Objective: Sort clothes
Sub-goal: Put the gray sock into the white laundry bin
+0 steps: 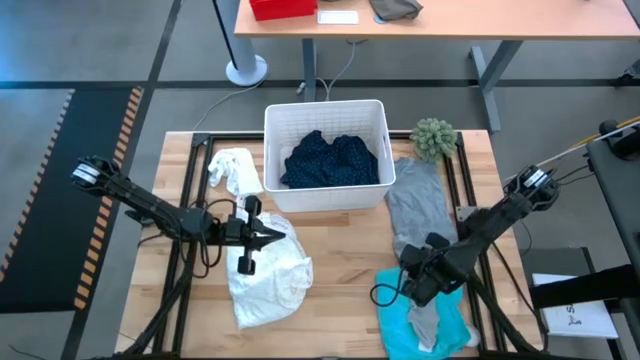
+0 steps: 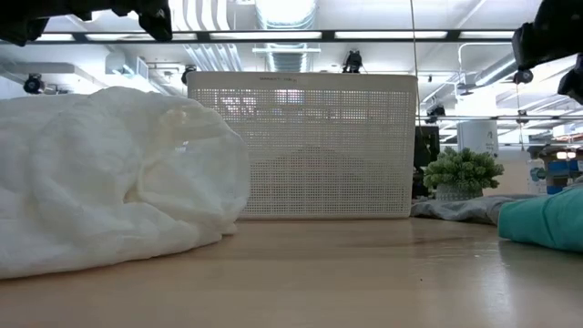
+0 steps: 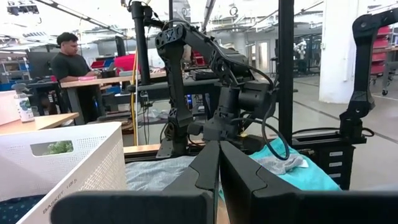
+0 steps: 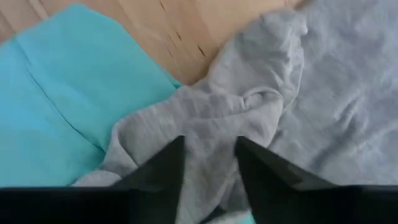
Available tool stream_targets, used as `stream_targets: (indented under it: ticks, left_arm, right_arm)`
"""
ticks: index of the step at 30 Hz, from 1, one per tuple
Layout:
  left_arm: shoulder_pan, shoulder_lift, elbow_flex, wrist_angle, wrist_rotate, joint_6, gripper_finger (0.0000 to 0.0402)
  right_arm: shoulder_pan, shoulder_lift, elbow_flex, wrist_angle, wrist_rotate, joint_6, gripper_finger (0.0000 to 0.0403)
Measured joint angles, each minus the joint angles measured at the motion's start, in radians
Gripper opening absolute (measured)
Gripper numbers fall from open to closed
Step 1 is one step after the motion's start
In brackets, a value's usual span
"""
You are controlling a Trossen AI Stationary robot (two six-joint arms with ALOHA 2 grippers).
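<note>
So far only the navy dotted shirt [image 1: 330,162] sits in my basket [image 1: 325,115]; right tool [image 4: 208,155], part-open, straddles the grey tee [image 4: 249,118] ungripped; left tool [image 3: 219,163] shut, empty.

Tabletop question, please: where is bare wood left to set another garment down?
The clearest bare patch is in front of the white slatted plastic basket, between the crumpled white shirt and the turquoise piece. The right side is crowded: the grey tee overlaps the turquoise piece under the right gripper. The left gripper hovers over the white shirt.
</note>
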Motion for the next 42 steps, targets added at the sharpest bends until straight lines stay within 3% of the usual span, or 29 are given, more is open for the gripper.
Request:
stream_targets:
  ticks: [5,13,19,27,33,38,42]
  left_arm:
    - [0.000,0.000,0.000,0.001,0.000,0.000,0.0000]
    - [0.000,0.000,0.000,0.013,0.000,0.000,0.0000]
    - [0.000,0.000,0.000,0.016,0.000,0.000,0.0000]
    - [0.000,0.001,0.000,0.016,0.001,0.000,0.0000]
    - [0.000,0.001,0.000,0.016,0.001,0.000,0.0000]
    - [0.000,0.001,0.000,0.016,0.001,-0.001,0.0000]
    - [0.000,0.001,0.000,0.016,0.001,-0.001,0.0000]
  right_arm:
    - [0.000,0.000,0.032,0.003,0.051,-0.064,0.0013]
    - [0.001,-0.001,0.166,-0.010,0.102,-0.157,0.0002]
    - [-0.004,0.000,0.201,-0.141,0.104,-0.079,0.0043]
    - [-0.009,0.000,0.109,-0.161,0.083,0.157,0.0162]
    - [-0.015,0.000,0.045,-0.091,-0.017,0.175,0.0235]
    - [-0.025,0.000,-0.003,-0.008,-0.020,0.150,0.0245]
    - [-0.046,0.000,-0.031,-0.007,-0.020,0.161,0.0216]
